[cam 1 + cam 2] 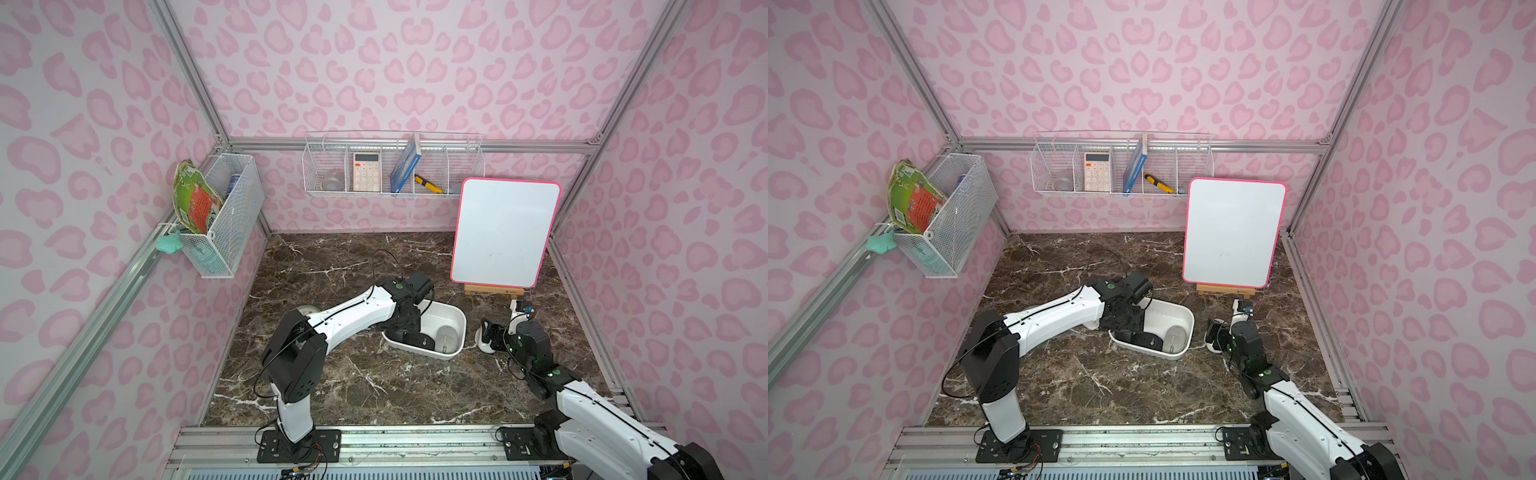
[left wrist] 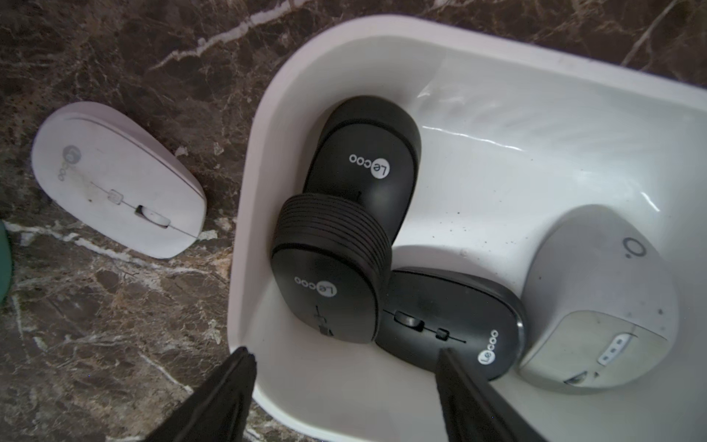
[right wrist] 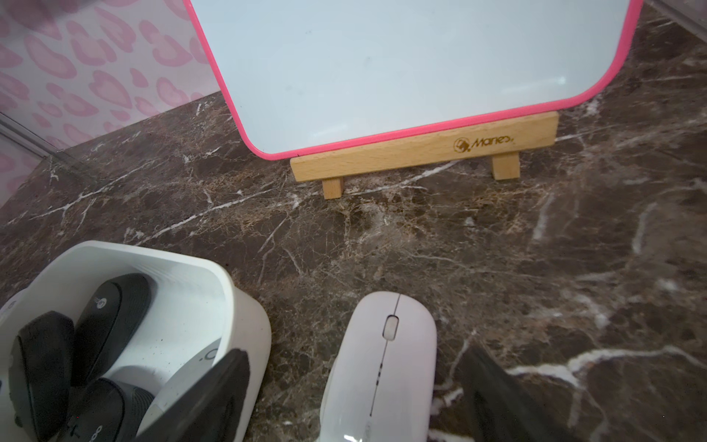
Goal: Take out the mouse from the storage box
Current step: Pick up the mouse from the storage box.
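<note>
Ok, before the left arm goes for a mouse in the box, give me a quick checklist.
1. The left gripper is open: ok.
2. It hangs above the storage box: ok.
3. Its fingertip clears the rim: cannot tell.
4. Mice are inside: ok, three black mice, one grey mouse.
5. Targets lie apart: not ok, the middle black mouse overlaps another.
6. The right gripper is free of the white mouse on the table: ok, open around it.
</note>
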Controlling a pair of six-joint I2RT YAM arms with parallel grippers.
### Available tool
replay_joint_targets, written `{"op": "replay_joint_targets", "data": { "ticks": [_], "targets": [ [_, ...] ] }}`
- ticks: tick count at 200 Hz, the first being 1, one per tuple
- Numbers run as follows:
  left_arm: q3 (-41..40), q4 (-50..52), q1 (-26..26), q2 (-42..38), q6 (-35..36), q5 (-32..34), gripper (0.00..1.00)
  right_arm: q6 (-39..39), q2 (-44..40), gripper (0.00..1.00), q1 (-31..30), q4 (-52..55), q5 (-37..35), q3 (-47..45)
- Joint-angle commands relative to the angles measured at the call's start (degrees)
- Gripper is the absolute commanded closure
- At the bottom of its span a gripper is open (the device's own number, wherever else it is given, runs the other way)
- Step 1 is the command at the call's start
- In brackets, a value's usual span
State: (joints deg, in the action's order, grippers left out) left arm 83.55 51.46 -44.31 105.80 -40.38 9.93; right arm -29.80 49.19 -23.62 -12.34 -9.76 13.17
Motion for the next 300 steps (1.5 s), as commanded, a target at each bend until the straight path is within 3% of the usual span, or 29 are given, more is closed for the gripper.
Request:
{"op": "replay_joint_targets", "data": {
  "ticks": [1,85,131,203,300],
  "targets": [
    [2.51,2.57,0.02,2.16,-0.92,0.58,0.23,0.44,-0.71,0.1,-0.02,-2.59,0.42,-0.31],
    [7.04,5.54,0.37,10.16,-3.98,3.33,0.2,0.45,-2.31,0.1,-0.03,-3.15,1.14,-1.3],
    [8.36,3.59,1.03,13.79,-4.52,1.85,0.26,0.45,-2.87,0.1,0.0,-3.44,1.29,-1.48],
    [8.85,1.71,1.01,15.15,-4.18,0.27,0.51,0.45,-2.44,0.1,-0.03,-3.79,1.17,-1.7],
    [8.93,1.9,0.2,9.72,-3.14,1.47,0.71,0.5,-1.77,0.1,-0.03,-4.11,1.21,-1.53]
  ]
}}
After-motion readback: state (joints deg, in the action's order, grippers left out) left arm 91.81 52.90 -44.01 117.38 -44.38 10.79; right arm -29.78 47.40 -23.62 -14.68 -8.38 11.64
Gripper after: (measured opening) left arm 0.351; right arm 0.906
